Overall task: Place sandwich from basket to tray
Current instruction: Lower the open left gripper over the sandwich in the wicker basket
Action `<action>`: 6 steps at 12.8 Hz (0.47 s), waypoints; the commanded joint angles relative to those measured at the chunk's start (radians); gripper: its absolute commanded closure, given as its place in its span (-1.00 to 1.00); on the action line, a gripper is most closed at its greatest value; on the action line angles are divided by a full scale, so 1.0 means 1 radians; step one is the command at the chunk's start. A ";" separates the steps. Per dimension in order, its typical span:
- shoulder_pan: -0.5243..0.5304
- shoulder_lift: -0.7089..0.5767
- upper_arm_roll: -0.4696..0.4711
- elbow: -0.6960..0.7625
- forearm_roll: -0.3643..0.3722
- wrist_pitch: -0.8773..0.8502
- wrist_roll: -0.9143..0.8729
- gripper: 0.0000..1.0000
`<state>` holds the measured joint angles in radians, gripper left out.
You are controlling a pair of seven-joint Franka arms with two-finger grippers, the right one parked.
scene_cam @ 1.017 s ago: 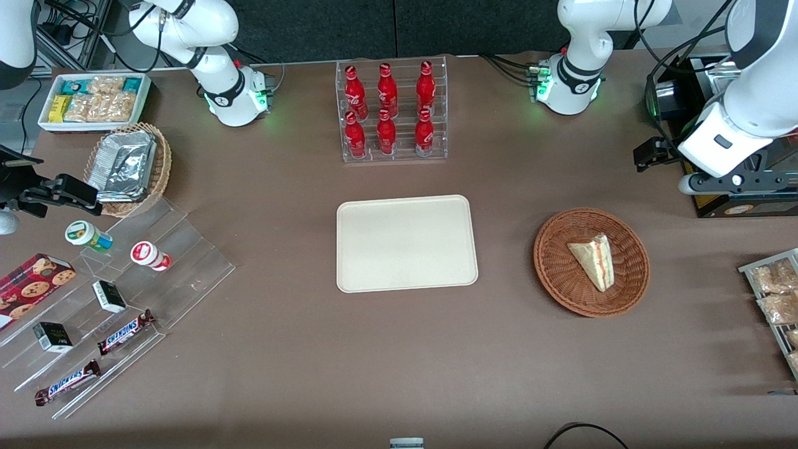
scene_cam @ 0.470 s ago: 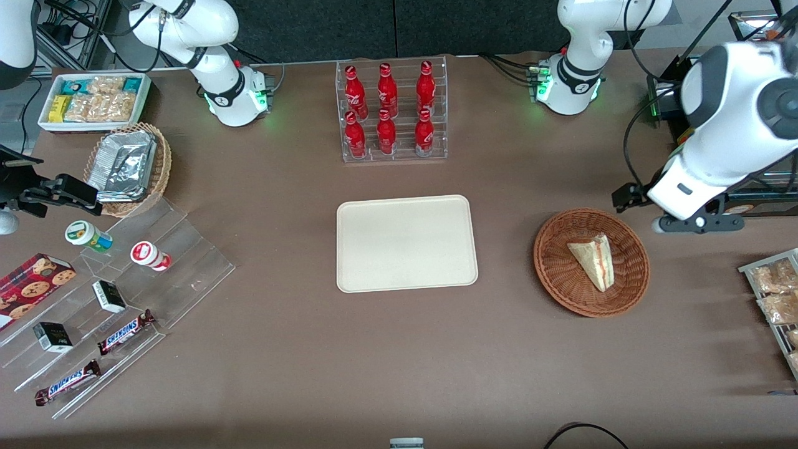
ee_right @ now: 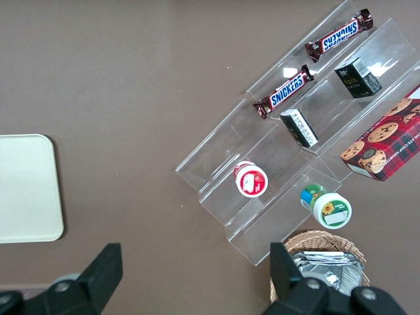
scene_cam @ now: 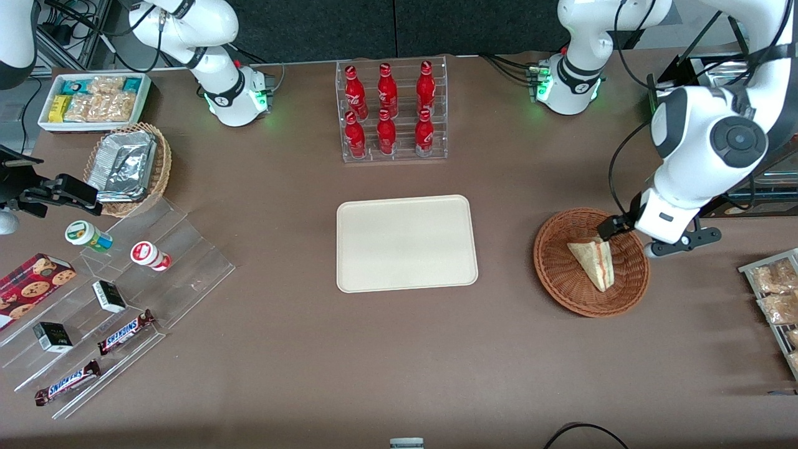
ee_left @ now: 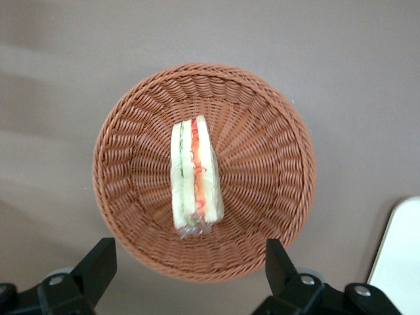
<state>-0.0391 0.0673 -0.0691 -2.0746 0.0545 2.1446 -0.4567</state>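
Six red bottles fill a clear rack (two rows), farther back than two Snickers bars.

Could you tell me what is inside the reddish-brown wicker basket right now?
Only the sandwich lies in the basket, filling edge up. The weave under it is covered. The open tool hangs above the basket, not touching it.
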 commanded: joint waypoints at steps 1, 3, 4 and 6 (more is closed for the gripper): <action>0.002 0.022 0.003 -0.037 -0.005 0.061 -0.079 -1.00; 0.002 0.043 0.012 -0.090 -0.007 0.136 -0.101 -1.00; 0.002 0.063 0.012 -0.100 -0.007 0.176 -0.118 -1.00; 0.005 0.098 0.012 -0.117 -0.007 0.236 -0.128 -1.00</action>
<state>-0.0374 0.1447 -0.0566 -2.1770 0.0544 2.3281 -0.5633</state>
